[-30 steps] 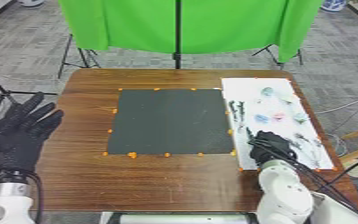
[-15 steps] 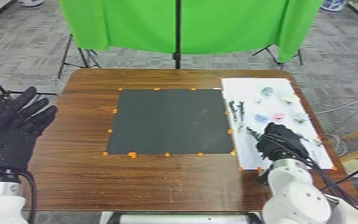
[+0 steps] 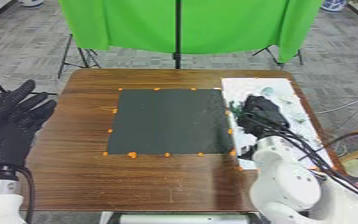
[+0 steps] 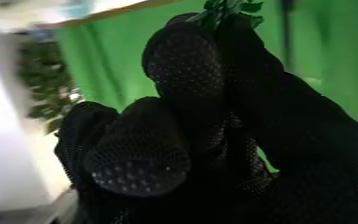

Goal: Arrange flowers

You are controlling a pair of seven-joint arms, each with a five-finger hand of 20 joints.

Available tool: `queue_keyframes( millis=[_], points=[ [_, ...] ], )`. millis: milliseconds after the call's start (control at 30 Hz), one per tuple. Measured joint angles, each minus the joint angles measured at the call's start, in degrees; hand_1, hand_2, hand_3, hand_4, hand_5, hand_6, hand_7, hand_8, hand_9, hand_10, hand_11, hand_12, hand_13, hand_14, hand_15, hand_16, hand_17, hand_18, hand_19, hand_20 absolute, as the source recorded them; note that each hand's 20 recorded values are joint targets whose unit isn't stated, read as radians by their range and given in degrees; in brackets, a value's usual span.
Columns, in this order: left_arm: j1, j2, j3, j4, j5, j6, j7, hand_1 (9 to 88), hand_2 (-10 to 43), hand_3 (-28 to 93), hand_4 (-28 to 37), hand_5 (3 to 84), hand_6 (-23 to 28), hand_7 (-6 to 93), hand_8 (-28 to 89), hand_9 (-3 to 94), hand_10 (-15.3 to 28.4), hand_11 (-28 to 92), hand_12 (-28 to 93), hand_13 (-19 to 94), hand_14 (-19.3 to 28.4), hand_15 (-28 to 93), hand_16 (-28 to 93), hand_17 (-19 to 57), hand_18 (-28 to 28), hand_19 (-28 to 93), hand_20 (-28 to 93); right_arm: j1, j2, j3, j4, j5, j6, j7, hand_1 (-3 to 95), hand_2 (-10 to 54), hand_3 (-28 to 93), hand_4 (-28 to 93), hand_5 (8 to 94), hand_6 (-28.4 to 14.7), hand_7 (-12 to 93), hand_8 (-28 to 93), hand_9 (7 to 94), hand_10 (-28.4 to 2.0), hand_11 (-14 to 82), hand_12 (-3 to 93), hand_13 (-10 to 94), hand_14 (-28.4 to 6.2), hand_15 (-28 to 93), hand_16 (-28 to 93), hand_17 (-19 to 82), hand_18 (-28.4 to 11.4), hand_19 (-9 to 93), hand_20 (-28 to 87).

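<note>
The right robot hand [image 3: 262, 115] pinched a green leafy sprig [image 4: 249, 7] at its fingertips, the leaves poking out beyond them. Beneath that hand lay the white sheet [image 3: 239, 86]; the dark mat [image 3: 168, 120] was just left of it. Well apart, farther left, the left robot hand [image 3: 5, 131] was spread.

From the robot's head we looked forward and down, standing back far enough above the table [image 3: 78, 150] to take in its whole top and the green cloth [image 3: 246, 30] beyond its far edge. From the right wrist we looked at very close range along the fingers of the right hand [image 3: 260, 115] and out past them toward that same cloth. Our two views shared part of the cloth, the right hand [image 4: 189, 65] and the green leaves [image 3: 237, 106] at its fingertips.
</note>
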Motion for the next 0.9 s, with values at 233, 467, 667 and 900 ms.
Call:
queue_keyframes(
  millis=[233, 467, 667, 900],
  points=[
    [-2.78, 1.63, 0.52, 0.07, 0.61, -0.14, -1.40, 20.5, 8.1, 77, -28.3, 38.0, 10.1, 10.9, -8, 32.5, 19.2, 24, 10, 24, 26.0, 46, -9, -7.3, 22.9, 59, 6, 13.30, -11.04, -7.02, 9.32, 11.59, -3.88, -7.93, 54.9, -9.5, 77, -24, 84.9, -5.9, 27, 26, 90.8, -11.6, 45.0, 23.4, 90, -6.3, 68, 20, 63, -17.6, 93, 53],
    [-6.05, 3.69, 1.04, 0.32, 0.76, -0.76, -1.54, 20.4, 8.2, 77, -28.3, 38.1, 10.1, 11.0, -8, 32.5, 19.2, 24, 10, 24, 26.0, 46, -9, -7.3, 22.9, 59, 6, 23.24, -22.78, -12.76, 18.56, 15.34, -5.62, -8.60, 54.3, -9.5, 77, -24, 84.8, -5.8, 27, 26, 90.7, -11.6, 45.4, 23.1, 90, -6.0, 68, 20, 63, -17.6, 93, 53],
    [-11.08, 5.63, 5.27, 2.37, 0.69, -1.91, -1.34, 20.6, 8.2, 77, -28.3, 38.0, 10.2, 11.0, -8, 32.5, 19.3, 24, 10, 24, 26.0, 46, -9, -7.3, 22.9, 59, 6, 28.43, -30.88, -17.43, 24.74, 21.33, -4.58, -7.34, 54.2, -9.5, 77, -24, 84.6, -5.6, 28, 25, 90.6, -11.4, 45.7, 22.8, 90, -5.8, 68, 20, 63, -17.6, 93, 53],
    [-19.91, 7.93, 11.39, 4.22, 0.62, -2.67, -0.46, 20.5, 8.3, 77, -28.3, 38.0, 10.2, 11.0, -8, 32.4, 19.1, 24, 10, 24, 26.0, 46, -9, -7.2, 23.0, 59, 6, 30.12, -35.83, -21.64, 29.48, 26.87, -3.46, -3.21, 54.4, -9.5, 77, -24, 84.5, -5.3, 28, 24, 90.5, -11.3, 46.0, 22.5, 90, -5.8, 68, 20, 63, -17.5, 93, 53]
  ],
)
